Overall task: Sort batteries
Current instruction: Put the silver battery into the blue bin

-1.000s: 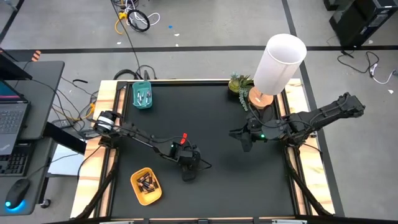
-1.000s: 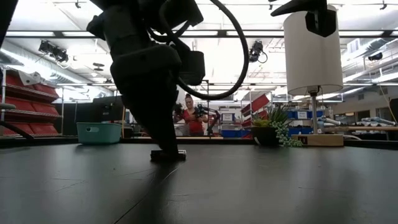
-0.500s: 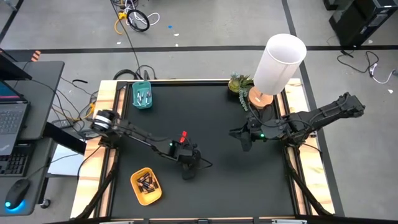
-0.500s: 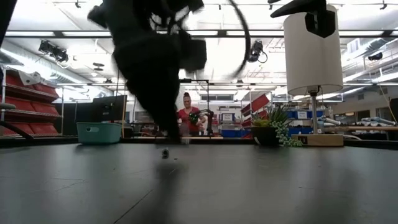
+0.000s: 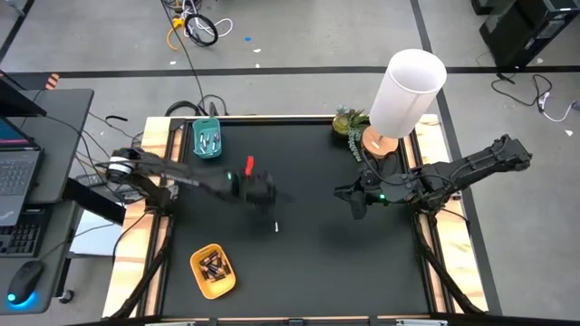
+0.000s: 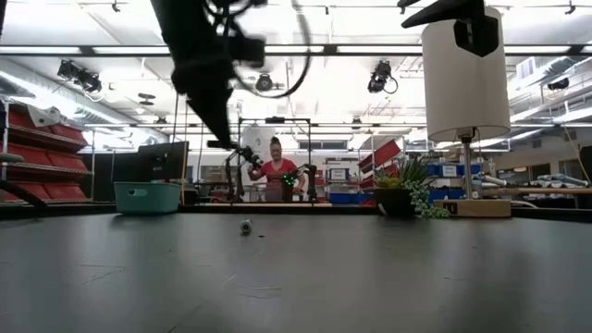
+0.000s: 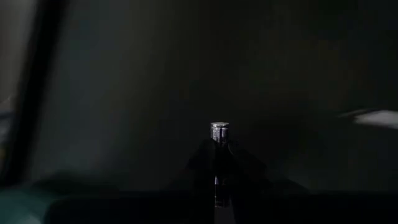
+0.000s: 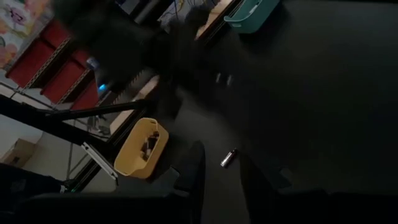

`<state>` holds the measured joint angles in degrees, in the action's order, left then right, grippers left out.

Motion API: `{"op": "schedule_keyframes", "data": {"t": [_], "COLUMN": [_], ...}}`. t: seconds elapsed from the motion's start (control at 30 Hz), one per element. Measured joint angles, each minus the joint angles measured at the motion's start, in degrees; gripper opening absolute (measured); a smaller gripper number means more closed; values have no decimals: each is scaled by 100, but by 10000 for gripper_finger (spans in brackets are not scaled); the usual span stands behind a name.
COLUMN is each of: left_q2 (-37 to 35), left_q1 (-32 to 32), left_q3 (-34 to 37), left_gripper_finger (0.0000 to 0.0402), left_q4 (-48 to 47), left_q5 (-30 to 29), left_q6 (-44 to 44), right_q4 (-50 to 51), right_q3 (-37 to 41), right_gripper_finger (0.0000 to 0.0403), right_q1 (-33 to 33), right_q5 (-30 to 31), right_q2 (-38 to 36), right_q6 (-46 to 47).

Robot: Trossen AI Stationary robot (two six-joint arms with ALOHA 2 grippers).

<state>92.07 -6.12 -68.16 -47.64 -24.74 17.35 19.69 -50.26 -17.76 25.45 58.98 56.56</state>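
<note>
Overhead, found the left gripper [image 5: 262, 191] raised over the middle of the tabletop [image 5: 344, 263], left of centre, between the teal tray [image 5: 207, 141] at the far left corner and the yellow tray [image 5: 212, 271] at the near left. Saw its fingers [image 7: 202, 163] clamped together on the held battery [image 7: 218, 132], a slim silvery cylinder standing up out of the fingertips in the left wrist view. Spotted the loose battery [image 5: 276, 225], pale as well, lying alone on the bare tabletop just near of the left gripper and well apart from both trays; caught it again in the low view [image 6: 246, 226] and in the right wrist view [image 8: 228, 158]. Made out several pale batteries [image 5: 209, 140] inside the teal tray and a cluster of dark batteries [image 5: 216, 265] inside the yellow tray. Noted the right gripper [image 5: 357, 201] waiting over the right half of the tabletop, pointed toward the centre, with its fingers [image 8: 192, 175] apart and nothing between them. Saw a white-shaded lamp [image 5: 407, 90] and a small potted plant [image 5: 347, 121] standing at the far right corner. Glimpsed a person [image 6: 276, 172] in the room beyond the tabletop.
</note>
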Motion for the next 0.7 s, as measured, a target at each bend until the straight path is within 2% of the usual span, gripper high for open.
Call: {"op": "schedule_keyframes", "data": {"t": [0.07, 0.2, 0.47, 0.7], "left_q2": [-184, -543, -977, -1019], "left_q1": [484, 1574, 3859, 5407], "left_q3": [49, 295, 551, 551], "left_gripper_finger": [29, 29, 29, 29], "left_q4": [-334, -366, -790, -611], "left_q5": [-47, -40, -8, 584], "left_q6": [-251, -648, -995, -1294], "right_q4": [-47, -78, -77, -62], "right_q3": [0, 0, 0, 0], "right_gripper_finger": [87, 87, 87, 87], "right_q1": [0, -4, -234, -196], "right_q5": [0, 0, 47, 304], "right_q2": [0, 0, 0, 0], "right_q6": [-40, -73, -77, -424]}}
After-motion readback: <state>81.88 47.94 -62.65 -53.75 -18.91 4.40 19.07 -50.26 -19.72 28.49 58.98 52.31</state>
